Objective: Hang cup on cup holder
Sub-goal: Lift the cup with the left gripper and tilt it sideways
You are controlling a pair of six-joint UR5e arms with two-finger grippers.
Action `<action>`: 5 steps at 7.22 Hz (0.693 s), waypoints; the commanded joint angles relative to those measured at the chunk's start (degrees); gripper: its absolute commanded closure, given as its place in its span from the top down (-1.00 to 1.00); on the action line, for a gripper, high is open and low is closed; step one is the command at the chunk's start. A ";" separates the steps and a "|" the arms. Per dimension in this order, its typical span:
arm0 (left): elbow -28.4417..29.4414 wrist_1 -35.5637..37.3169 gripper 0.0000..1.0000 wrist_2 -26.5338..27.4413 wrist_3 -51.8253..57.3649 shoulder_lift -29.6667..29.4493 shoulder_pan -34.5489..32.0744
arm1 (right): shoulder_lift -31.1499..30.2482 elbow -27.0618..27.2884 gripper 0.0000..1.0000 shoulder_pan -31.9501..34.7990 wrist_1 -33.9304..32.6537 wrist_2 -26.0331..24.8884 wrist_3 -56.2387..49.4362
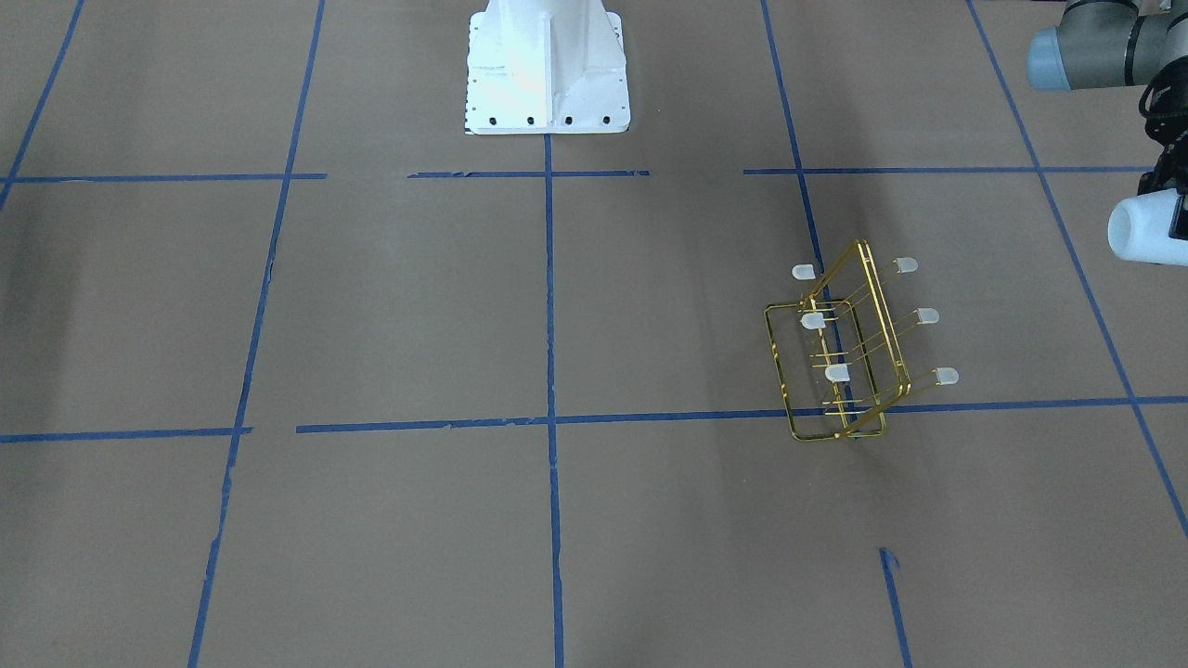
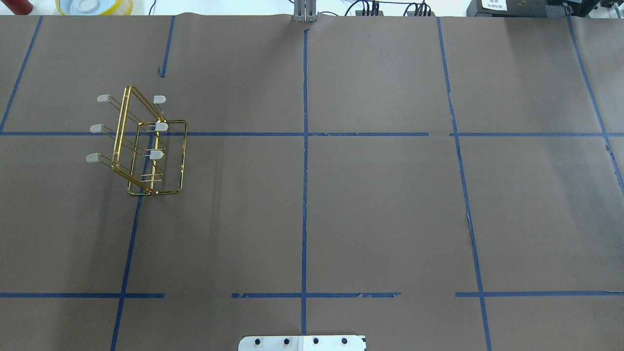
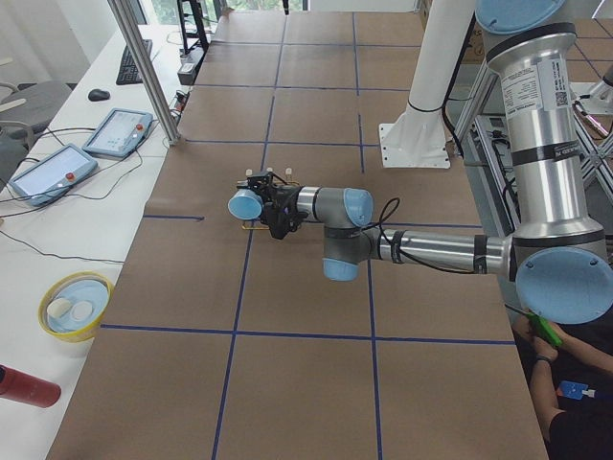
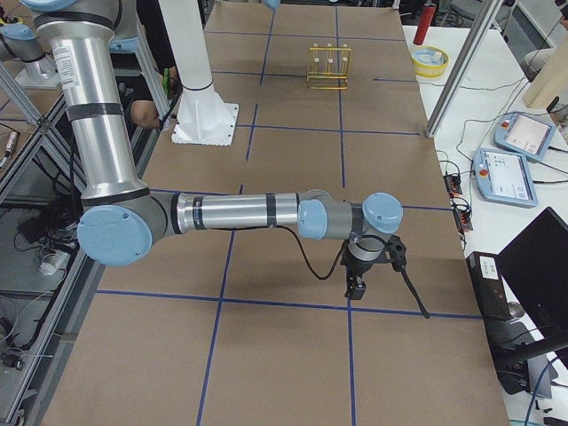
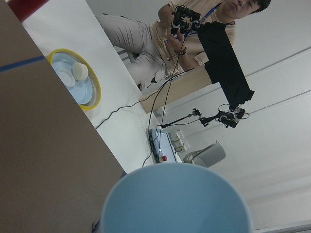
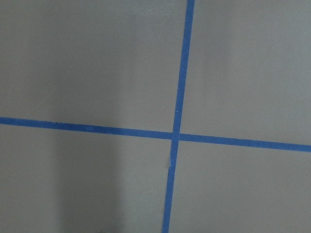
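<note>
One cup was pinched sideways aloft in left gripper, likely for sliding onto cup holder prong; right gripper jaws could not be read.

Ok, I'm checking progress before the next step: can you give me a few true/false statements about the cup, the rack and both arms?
1. The left gripper holds the cup tipped on its side, off the table. True.
2. One cup already hangs on the cup holder. False: all six prongs are bare.
3. The cup holder stands upright on the table. True.
4. The right gripper hovers right beside the cup holder. False: it is over the table's opposite end, far from it.
</note>
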 commanded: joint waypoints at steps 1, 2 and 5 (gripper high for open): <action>-0.11 -4.36 -1.00 3.99 -6.61 1.71 4.71 | 0.00 0.00 1.00 -0.08 -0.03 0.00 0.00; -0.11 -6.13 -1.00 10.81 -8.99 2.07 10.57 | 0.00 0.00 1.00 -0.08 -0.03 0.00 0.00; -0.46 -9.74 -1.00 20.96 -24.07 2.25 17.64 | 0.00 0.00 1.00 -0.08 -0.03 0.00 0.00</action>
